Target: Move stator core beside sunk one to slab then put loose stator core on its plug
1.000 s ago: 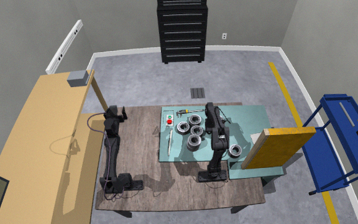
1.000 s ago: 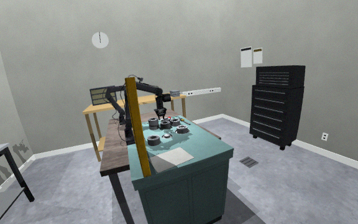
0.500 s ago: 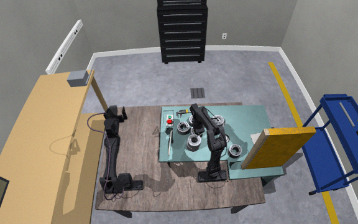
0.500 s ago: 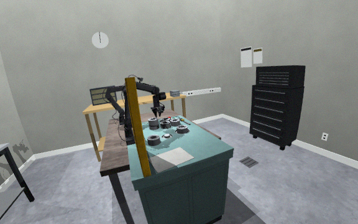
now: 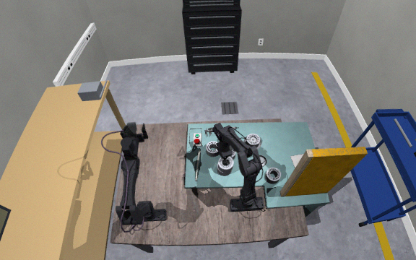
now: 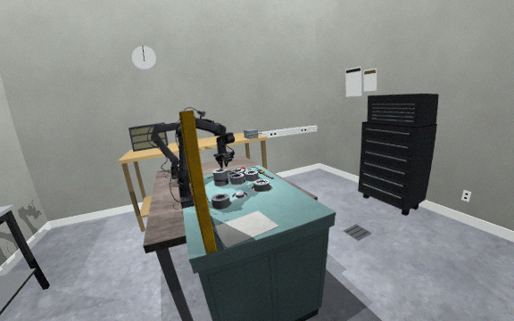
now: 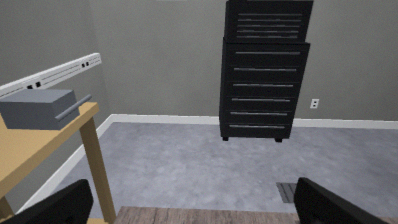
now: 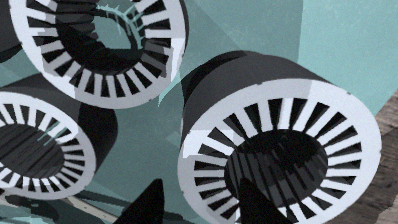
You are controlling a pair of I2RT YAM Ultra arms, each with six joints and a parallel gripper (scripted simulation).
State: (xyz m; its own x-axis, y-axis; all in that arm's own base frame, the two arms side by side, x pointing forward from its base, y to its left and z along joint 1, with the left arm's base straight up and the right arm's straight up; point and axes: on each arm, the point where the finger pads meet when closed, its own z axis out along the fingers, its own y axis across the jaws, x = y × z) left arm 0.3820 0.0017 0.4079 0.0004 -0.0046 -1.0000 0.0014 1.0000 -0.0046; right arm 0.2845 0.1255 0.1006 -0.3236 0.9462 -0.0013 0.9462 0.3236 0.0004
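The sunk stator core (image 5: 253, 135) (image 6: 261, 187) sits low on the teal slab (image 5: 295, 131) (image 6: 297, 209). The bare plug (image 5: 263, 159) (image 6: 239, 194) shows near it. Another core (image 5: 268, 175) (image 6: 220, 204) stands on the slab beside that plug. Several loose cores stand grouped, one (image 5: 226, 170) (image 6: 219, 176) (image 8: 345, 125) on top of another. My right gripper (image 5: 225, 159) (image 6: 223, 164) (image 8: 201, 188) is part open and empty, just above the upper stacked core, one finger in front of its bore in the right wrist view. My left gripper (image 5: 144, 132) (image 7: 193, 188) is wide open and empty, away from the slab.
Three other loose cores (image 6: 237, 180) (image 6: 252, 176) stand close to the stack. A box with red and green buttons (image 5: 197, 138) and a pen-like tool (image 5: 197, 166) lie at the slab's left. A yellow panel (image 5: 327, 173) (image 6: 196, 178) stands upright at the right, near a white sheet (image 6: 257, 223).
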